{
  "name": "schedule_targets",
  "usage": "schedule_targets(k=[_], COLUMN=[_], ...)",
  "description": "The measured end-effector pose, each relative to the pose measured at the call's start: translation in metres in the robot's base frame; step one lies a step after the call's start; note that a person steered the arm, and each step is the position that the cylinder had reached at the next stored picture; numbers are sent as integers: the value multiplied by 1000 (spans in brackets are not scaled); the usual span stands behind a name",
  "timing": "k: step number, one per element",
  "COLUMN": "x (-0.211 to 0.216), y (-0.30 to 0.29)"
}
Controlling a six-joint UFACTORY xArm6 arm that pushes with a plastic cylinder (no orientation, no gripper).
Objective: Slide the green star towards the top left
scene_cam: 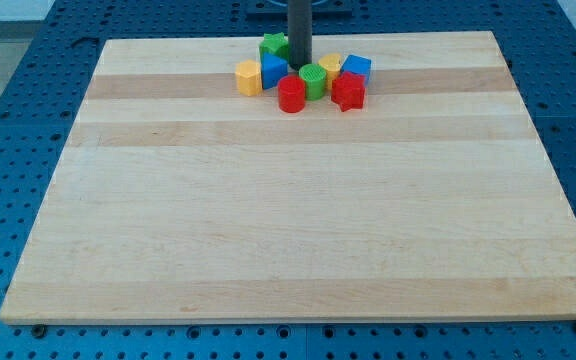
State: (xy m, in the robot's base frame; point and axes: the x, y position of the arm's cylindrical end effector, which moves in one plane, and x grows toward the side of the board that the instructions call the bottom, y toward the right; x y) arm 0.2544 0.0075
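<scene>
The green star (273,45) lies near the board's top edge, at the top left of a tight cluster of blocks. My tip (299,66) stands just to the star's right and slightly below it, in the middle of the cluster, between the blue block (274,70) and the green cylinder (313,81). The rod hides part of the star's right side. I cannot tell whether the tip touches the star.
The cluster also holds a yellow hexagonal block (249,77) at its left, a red cylinder (290,95), a red star (348,91), a blue cube (356,68) and a yellow block (330,64) half hidden behind. The wooden board (288,220) rests on a blue perforated table.
</scene>
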Motion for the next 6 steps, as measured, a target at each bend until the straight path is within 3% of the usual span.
schedule_targets(k=[2,4,5,6], x=[-25,-26,-26,-20], y=[-3,-118,-138,-94])
